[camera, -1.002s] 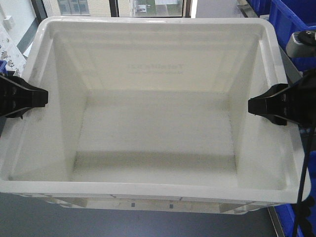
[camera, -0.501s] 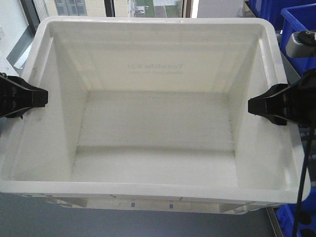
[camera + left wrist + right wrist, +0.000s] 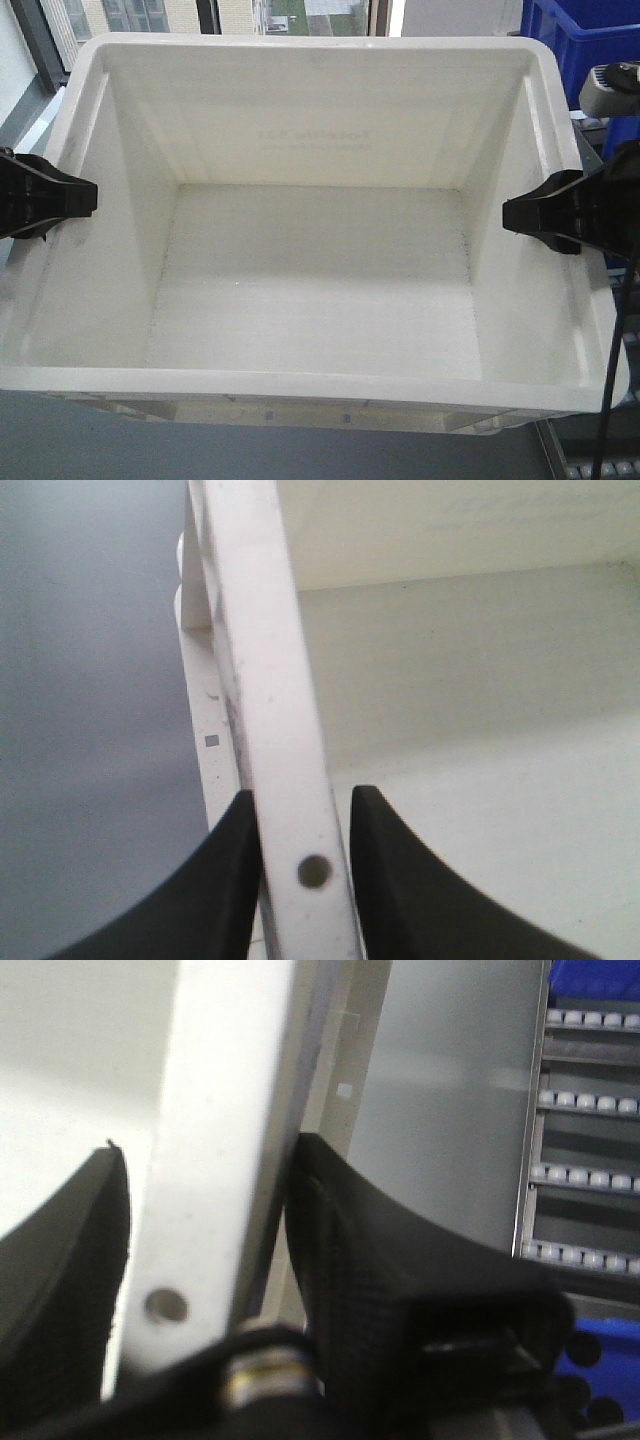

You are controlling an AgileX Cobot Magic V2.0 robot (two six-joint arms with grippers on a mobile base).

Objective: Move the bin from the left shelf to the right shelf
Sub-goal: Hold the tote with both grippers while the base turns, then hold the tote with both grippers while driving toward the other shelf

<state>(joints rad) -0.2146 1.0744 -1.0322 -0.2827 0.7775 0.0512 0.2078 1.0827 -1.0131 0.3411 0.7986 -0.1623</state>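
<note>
The bin (image 3: 320, 130) hangs between our two arms above a grey floor (image 3: 60, 440), filling the front view with its open top toward the camera. The print on its far wall shows through only as faint lettering we cannot read. Our left gripper (image 3: 300, 802) is clenched on the left rim, one finger outside and one inside. Our right gripper (image 3: 205, 1175) clamps the right rim likewise, its fingers blurred and cut off by the frame, while beyond it a dark blue crate (image 3: 585, 45) and a roller shelf (image 3: 590, 1175) show only in part.
</note>
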